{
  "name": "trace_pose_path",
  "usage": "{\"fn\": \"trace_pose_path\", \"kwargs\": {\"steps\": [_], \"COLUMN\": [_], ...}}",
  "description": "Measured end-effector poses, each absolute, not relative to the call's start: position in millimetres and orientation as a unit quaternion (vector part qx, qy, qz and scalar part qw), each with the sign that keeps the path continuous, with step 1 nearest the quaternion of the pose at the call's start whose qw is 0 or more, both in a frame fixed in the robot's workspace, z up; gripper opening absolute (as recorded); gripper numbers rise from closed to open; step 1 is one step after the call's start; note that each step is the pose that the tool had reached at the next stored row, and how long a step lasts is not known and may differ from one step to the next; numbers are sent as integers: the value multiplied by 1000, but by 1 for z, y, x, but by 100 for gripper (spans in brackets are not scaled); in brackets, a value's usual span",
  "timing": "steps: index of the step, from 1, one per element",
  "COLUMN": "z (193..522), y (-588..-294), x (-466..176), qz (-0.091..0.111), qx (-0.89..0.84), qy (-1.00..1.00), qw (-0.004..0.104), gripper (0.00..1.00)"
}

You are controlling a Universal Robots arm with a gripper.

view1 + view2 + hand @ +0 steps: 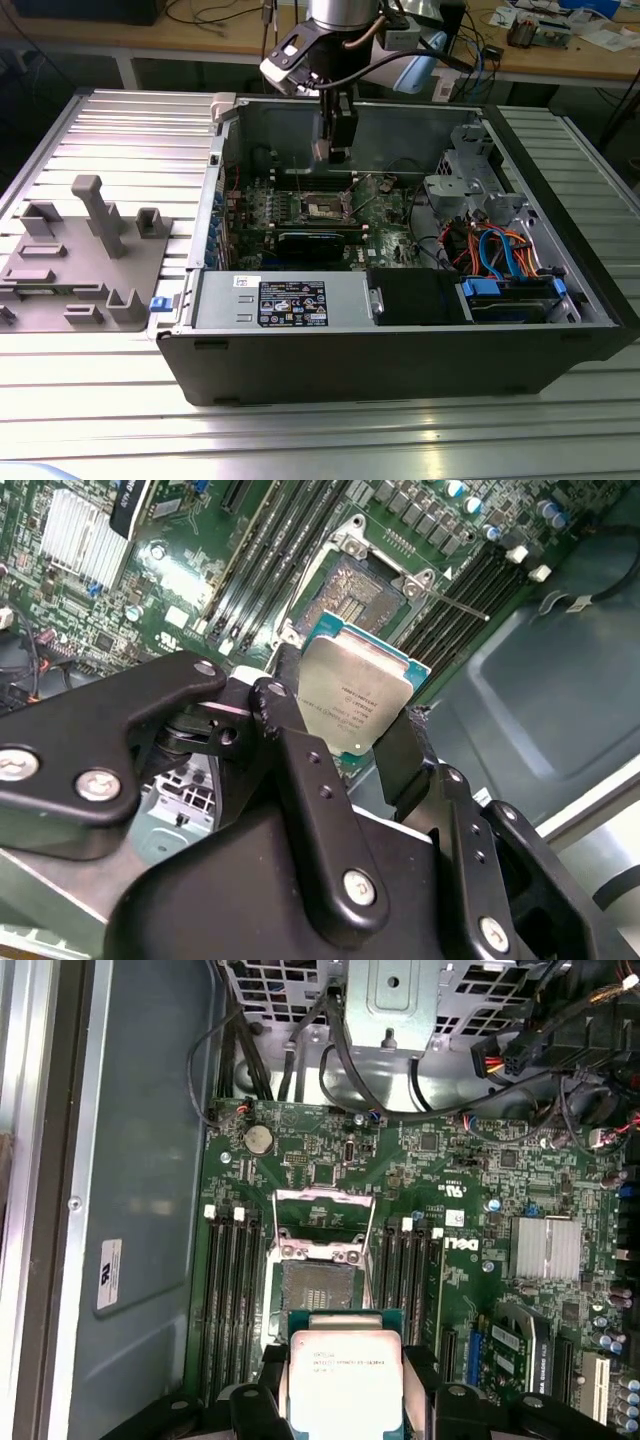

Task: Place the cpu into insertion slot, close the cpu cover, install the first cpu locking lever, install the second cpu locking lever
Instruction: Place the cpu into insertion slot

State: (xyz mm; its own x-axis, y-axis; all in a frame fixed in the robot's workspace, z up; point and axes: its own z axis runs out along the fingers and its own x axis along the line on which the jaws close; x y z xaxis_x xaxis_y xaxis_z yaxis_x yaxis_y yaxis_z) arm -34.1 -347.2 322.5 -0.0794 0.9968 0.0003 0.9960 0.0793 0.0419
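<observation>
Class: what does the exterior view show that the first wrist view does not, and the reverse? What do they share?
Exterior view: the whole open computer case on a ribbed metal table, a grey fixture on the exterior view's left. First wrist view: the cpu clamped in the gripper, the cpu cover swung open. Shared: the green motherboard and the uncovered insertion slot.

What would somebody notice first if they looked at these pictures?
The robot's black hand pinches a small square silvery-grey chip by its edges, in the air near the dark square socket on the green circuit board. In the exterior view, the big black open computer case sits on a ribbed metal table.
</observation>
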Motion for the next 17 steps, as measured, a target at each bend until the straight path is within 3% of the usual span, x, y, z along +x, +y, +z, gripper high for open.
{"fn": "trace_pose_path", "kwargs": {"steps": [17], "z": [311], "y": [-344], "x": [-34], "qz": [17], "qx": [689], "qy": [725], "qw": [16], "gripper": [54]}}
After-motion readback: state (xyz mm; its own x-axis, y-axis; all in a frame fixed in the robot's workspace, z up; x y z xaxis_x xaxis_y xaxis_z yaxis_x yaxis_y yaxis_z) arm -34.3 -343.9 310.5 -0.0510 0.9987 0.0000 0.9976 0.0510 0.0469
